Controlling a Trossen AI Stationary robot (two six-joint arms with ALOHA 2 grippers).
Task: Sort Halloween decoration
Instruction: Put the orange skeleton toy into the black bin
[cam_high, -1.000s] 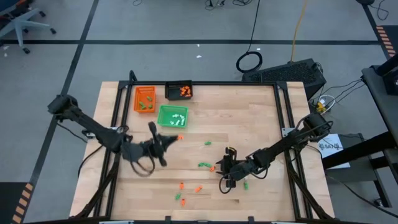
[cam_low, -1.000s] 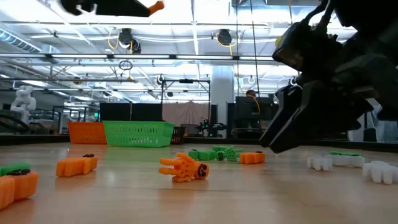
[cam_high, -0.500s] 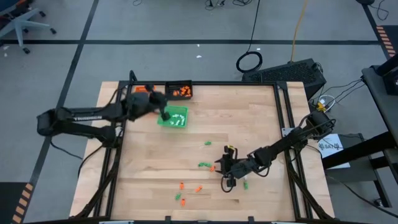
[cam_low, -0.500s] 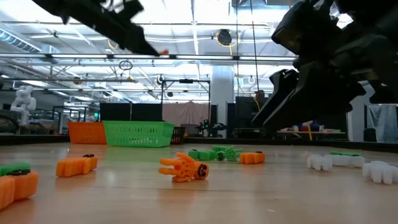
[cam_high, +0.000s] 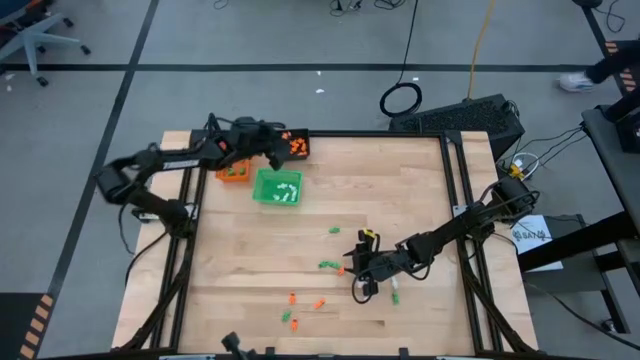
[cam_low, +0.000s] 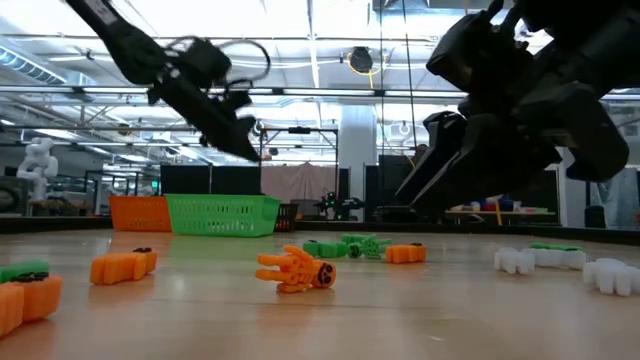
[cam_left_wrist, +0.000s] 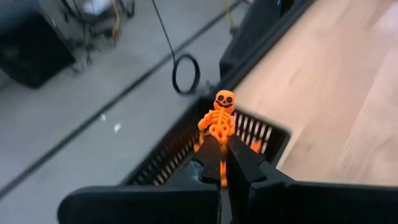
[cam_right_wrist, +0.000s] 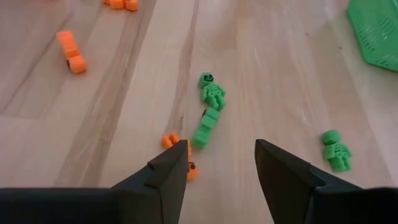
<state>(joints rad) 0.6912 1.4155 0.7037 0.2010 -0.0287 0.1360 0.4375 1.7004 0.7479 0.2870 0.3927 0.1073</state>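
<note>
Within the last second we swung the left gripper (cam_left_wrist: 222, 163) from mid-bench to above the black tray (cam_high: 290, 146), clamped on an orange skeleton (cam_left_wrist: 219, 120), ready to drop. Right gripper (cam_right_wrist: 220, 163) hung spread over loose decoration pieces (cam_right_wrist: 210, 106) on the bench (cam_high: 400, 200).

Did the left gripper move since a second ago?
Yes. The left gripper, shut on an orange skeleton, went from the table's middle, past the green tray, up to the black tray at the far edge.
</note>
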